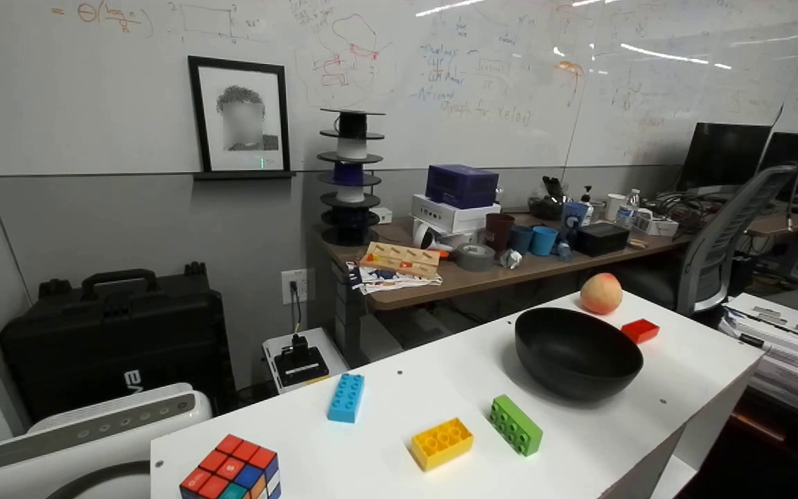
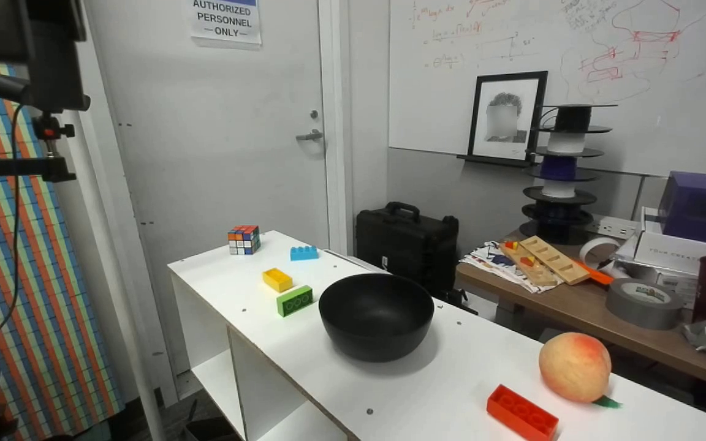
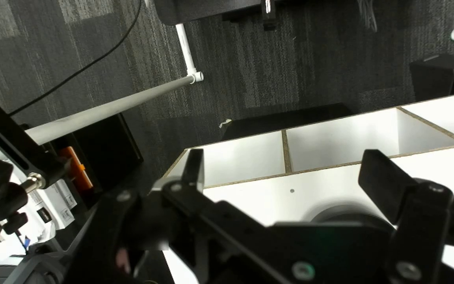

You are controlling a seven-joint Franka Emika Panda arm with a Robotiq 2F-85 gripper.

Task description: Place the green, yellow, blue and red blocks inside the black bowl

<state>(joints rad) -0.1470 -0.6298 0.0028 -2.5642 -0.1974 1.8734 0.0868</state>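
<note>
- Has the gripper [image 3: 282, 167] spread wide.
- Has the bowl [image 2: 376, 318] on the white shelf [image 2: 472, 364].
- Has green block [image 2: 295, 301] near bowl, then yellow block [image 2: 277, 280], then blue block [image 2: 304, 253].
- Has red block [image 2: 521, 412] near the peach [image 2: 575, 367], across the bowl.

Both exterior views overlook white shelf [image 1: 440, 388], whiteboard [image 1: 433, 118] beyond; wrist view faces floor [image 3: 266, 79] past tool [image 3: 284, 167].

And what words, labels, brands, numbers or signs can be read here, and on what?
"AUTHORIZED PERSONNEL ONLY": sign on the door.
"YOUR CREA", then unclear: white box.
"Graph for": whiteboard; its other writing is too faint to quote.
Too small, blurred or partial: marks on the tape roll, purple box, black case and cube.
Wrist view: nothing legible.
</note>
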